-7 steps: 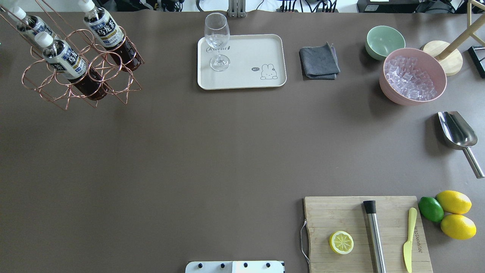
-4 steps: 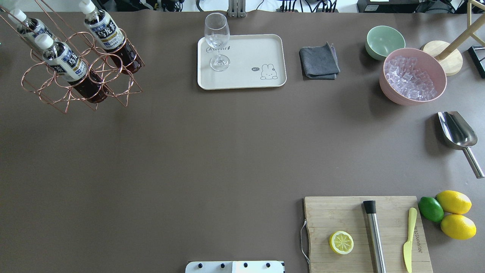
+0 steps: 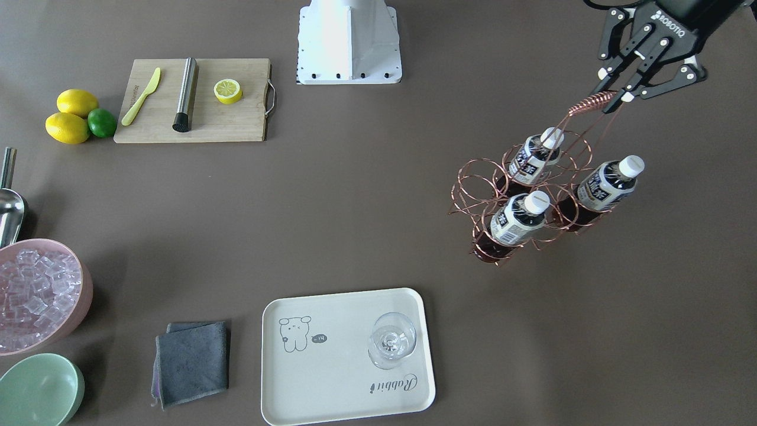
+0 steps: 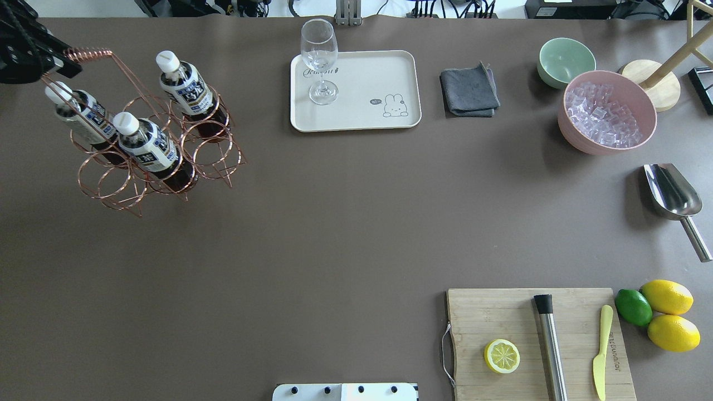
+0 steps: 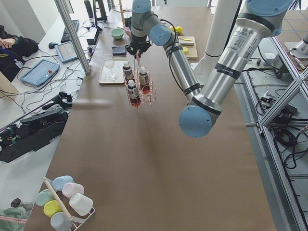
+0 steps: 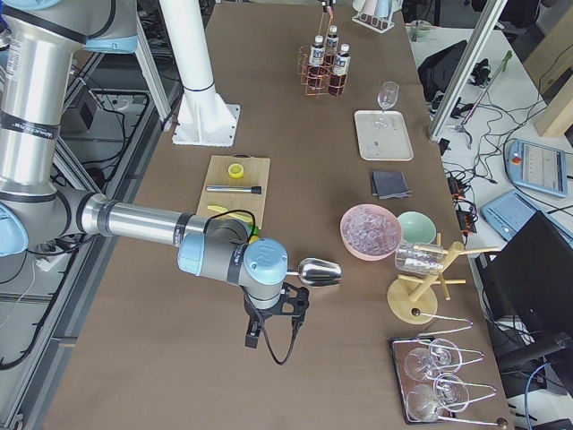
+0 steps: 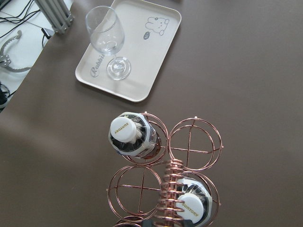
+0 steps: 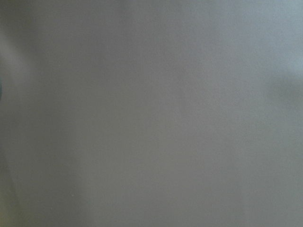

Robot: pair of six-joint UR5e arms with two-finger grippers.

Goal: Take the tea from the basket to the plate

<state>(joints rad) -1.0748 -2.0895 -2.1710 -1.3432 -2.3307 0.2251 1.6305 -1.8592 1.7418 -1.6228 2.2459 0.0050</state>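
Observation:
The copper wire basket (image 4: pixel 211 161) hangs by its coiled top handle (image 3: pixel 591 103) from my left gripper (image 3: pixel 618 97), which is shut on that handle. Three tea bottles stand in its rings: one (image 4: pixel 186 92) nearest the plate, one (image 4: pixel 147 147) in the middle and one (image 4: pixel 83 114) at the far left. The left wrist view looks down on two white caps (image 7: pixel 125 130) and the coil. The cream plate (image 4: pixel 362 111) lies apart to the basket's right, carrying a wine glass (image 4: pixel 320 61). My right gripper (image 6: pixel 269 327) shows only in the exterior right view; it is open.
A grey cloth (image 4: pixel 469 90), a mint bowl (image 4: pixel 565 58) and a pink bowl of ice (image 4: pixel 607 111) sit past the plate. A metal scoop (image 4: pixel 671 192), a cutting board (image 4: pixel 537 342) with half a lemon, and whole citrus (image 4: pixel 665 314) occupy the right side.
The basket with its three bottles has shifted right and toward the robot in the overhead view. My left gripper has come into view at the top left, on the handle.

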